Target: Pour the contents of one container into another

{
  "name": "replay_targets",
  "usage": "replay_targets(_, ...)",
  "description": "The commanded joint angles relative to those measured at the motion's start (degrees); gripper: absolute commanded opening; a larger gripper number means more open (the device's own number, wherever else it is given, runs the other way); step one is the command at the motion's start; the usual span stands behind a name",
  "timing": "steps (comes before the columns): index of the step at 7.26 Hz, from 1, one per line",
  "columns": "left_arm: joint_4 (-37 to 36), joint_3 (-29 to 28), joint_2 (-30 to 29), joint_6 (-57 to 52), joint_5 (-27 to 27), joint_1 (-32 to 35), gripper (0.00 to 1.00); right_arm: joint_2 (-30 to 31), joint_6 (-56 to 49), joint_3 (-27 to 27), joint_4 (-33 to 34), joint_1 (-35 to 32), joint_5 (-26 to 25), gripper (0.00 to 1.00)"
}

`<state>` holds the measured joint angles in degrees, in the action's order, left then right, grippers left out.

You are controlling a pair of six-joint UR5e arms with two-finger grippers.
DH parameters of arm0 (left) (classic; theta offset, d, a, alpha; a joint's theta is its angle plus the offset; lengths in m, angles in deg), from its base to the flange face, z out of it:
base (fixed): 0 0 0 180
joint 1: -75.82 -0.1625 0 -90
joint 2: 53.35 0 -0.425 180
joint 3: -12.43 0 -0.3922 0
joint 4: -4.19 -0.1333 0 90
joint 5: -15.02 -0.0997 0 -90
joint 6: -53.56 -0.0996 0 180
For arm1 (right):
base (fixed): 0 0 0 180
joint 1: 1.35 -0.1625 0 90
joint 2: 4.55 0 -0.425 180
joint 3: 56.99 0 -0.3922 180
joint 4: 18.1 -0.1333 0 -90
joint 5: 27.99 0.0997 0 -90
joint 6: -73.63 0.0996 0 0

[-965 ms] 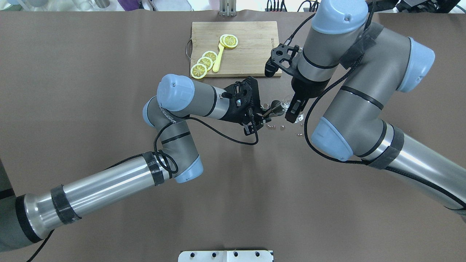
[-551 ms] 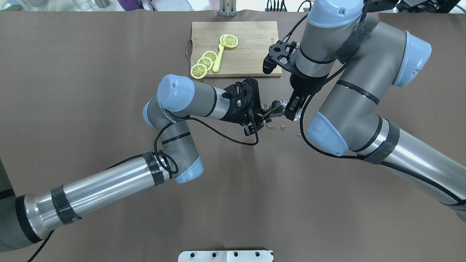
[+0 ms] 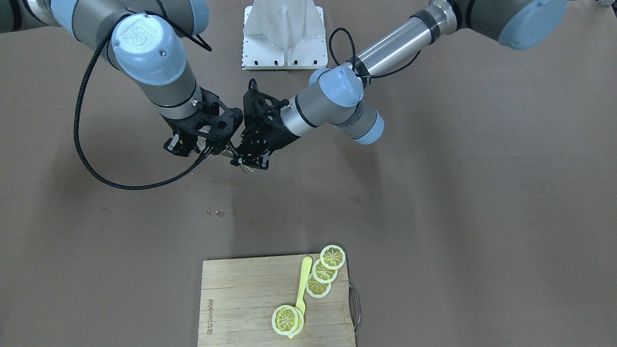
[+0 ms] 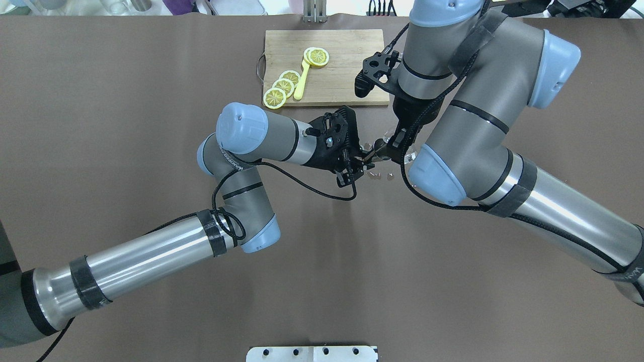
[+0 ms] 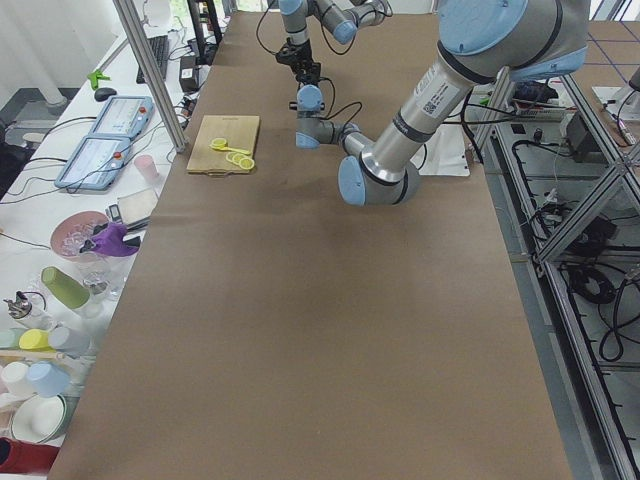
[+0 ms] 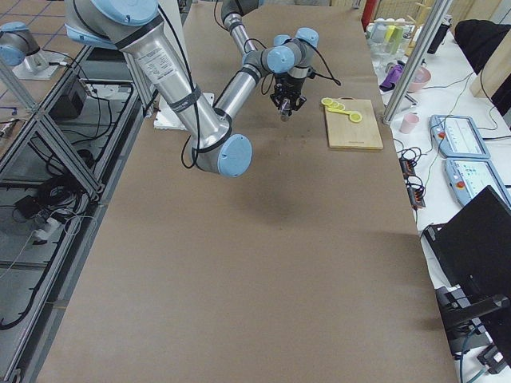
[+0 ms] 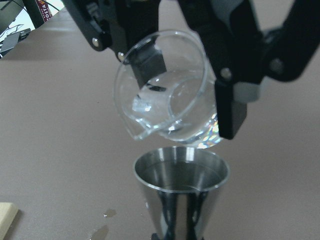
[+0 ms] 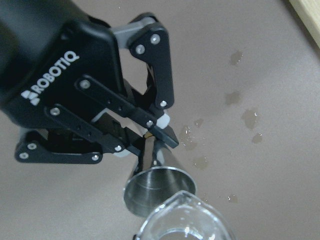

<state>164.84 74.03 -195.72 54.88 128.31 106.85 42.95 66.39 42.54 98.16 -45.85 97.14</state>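
My left gripper (image 4: pixel 363 160) is shut on the stem of a small steel cone cup (image 7: pixel 181 185), held upright with its mouth open (image 8: pixel 157 187). Just above that mouth hangs a clear glass beaker (image 7: pixel 165 85), tipped with its spout down toward the cup's rim. My right gripper (image 4: pixel 397 146) is shut on the beaker, one black finger (image 7: pixel 230 100) on each side. A little clear liquid lies in the tilted beaker. No stream shows between spout and cup. In the front view the two grippers meet tip to tip, left gripper (image 3: pixel 248 161) and right gripper (image 3: pixel 212 149).
Small wet drops (image 8: pixel 250 117) dot the brown table below the cup, also the drops (image 4: pixel 380 176). A wooden cutting board (image 4: pixel 347 75) with lemon slices (image 4: pixel 284 85) and a yellow spoon (image 4: pixel 302 83) lies at the far side. The white base plate (image 3: pixel 284 33) is near the robot.
My right arm has swung toward the left and turned its wrist, bringing the beaker closer over the steel cup and tipping it further. The left arm and cup have stayed put.
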Motion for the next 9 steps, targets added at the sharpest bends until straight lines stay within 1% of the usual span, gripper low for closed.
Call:
replay_targets(1, 0.02, 0.01, 0.08, 0.09, 0.0, 0.0, 0.0, -1.8, -1.63, -1.0, 3.09, 0.03, 0.12, 0.0)
replay_targets(4, 0.8, 0.01, 0.16, 1.23, 0.09, 0.0, 0.0, -1.89, -1.81, 0.05, 6.16, 0.03, 0.29, 0.0)
replay_targets(9, 0.81, 0.01, 0.17, 1.23, 0.0, 0.0, 0.0, -2.77, -3.38, -0.74, 8.81, 0.2, 0.29, 0.0)
